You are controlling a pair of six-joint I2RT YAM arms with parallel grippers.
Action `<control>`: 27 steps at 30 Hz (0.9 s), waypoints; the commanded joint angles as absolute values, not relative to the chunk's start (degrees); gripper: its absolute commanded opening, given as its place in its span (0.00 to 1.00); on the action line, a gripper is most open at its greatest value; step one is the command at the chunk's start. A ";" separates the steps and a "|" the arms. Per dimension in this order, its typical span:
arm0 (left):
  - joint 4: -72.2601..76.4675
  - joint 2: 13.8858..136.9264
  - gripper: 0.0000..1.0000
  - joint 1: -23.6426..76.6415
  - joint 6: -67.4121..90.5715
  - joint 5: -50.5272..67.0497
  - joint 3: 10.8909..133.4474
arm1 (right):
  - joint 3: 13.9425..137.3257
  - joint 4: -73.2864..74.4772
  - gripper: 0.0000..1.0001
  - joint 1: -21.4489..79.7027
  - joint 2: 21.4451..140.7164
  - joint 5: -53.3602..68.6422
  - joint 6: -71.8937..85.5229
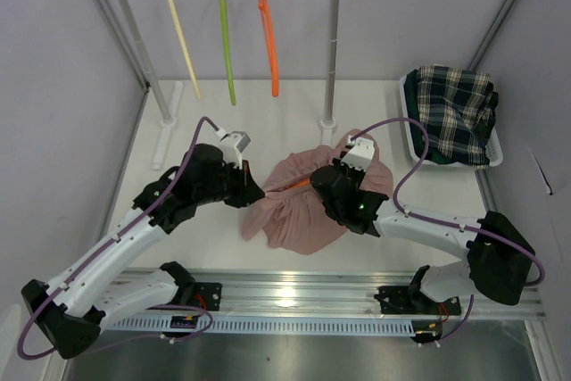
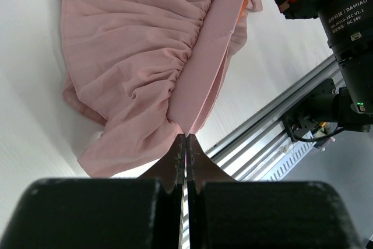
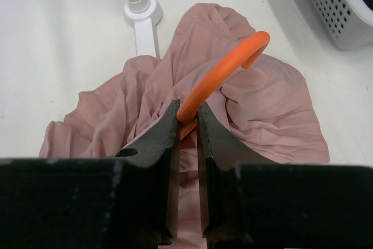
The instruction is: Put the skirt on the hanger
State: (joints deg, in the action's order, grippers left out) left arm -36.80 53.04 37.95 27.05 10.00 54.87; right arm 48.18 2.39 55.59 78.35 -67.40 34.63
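From above, the pink skirt [image 1: 299, 211] lay in the middle of the tabletop [image 1: 268, 122]. In the left wrist view, the left gripper [image 2: 185, 138] was pinched tight on the skirt's band. In the right wrist view, the right gripper [image 3: 187, 115] squeezed the orange hanger [image 3: 224, 68] above the skirt.

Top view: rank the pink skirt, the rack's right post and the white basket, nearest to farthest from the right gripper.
1. Pink skirt, under the right gripper.
2. Rack's right post, just behind.
3. White basket, back right.

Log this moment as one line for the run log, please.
left gripper: shut on skirt waistband | right gripper: shut on orange hanger hook | skirt: crumpled on table
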 commanded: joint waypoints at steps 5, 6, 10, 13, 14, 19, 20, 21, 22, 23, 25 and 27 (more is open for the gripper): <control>-33.41 54.75 0.00 37.88 27.07 11.95 57.48 | 47.81 6.67 0.00 58.61 76.11 -66.71 31.29; -31.48 56.41 0.00 37.97 27.77 13.00 57.74 | 48.33 6.85 0.00 59.75 76.20 -67.14 31.29; -28.83 60.36 0.00 39.98 28.39 12.75 60.19 | 51.41 8.96 0.00 64.15 77.87 -67.41 32.52; -27.69 62.31 0.00 41.48 28.65 12.48 61.17 | 53.34 10.37 0.00 66.18 79.27 -67.06 33.48; -27.51 62.58 0.00 41.75 28.74 12.48 61.52 | 53.70 10.46 0.00 66.70 79.80 -66.89 33.49; -27.25 62.32 0.00 42.80 28.92 12.30 62.23 | 56.34 10.72 0.00 67.68 80.95 -65.75 32.35; -27.51 62.23 0.00 42.89 28.74 12.39 62.14 | 56.60 10.46 0.00 67.76 81.12 -65.48 31.82; -27.94 62.05 0.00 43.06 28.31 12.31 62.31 | 56.78 10.28 0.00 67.76 81.21 -65.13 31.64; -28.12 61.88 0.00 43.24 28.04 12.04 62.23 | 57.56 10.54 0.00 67.76 81.21 -64.60 31.55; -28.56 61.70 0.00 43.24 27.69 11.52 61.88 | 58.00 11.24 0.00 67.85 81.04 -64.25 31.55; -29.53 61.44 0.00 43.33 26.02 11.60 60.21 | 59.14 11.78 0.00 67.94 79.72 -63.64 31.20; -29.36 61.26 0.00 43.33 24.97 12.30 58.28 | 59.85 11.60 0.00 67.94 77.97 -62.06 29.27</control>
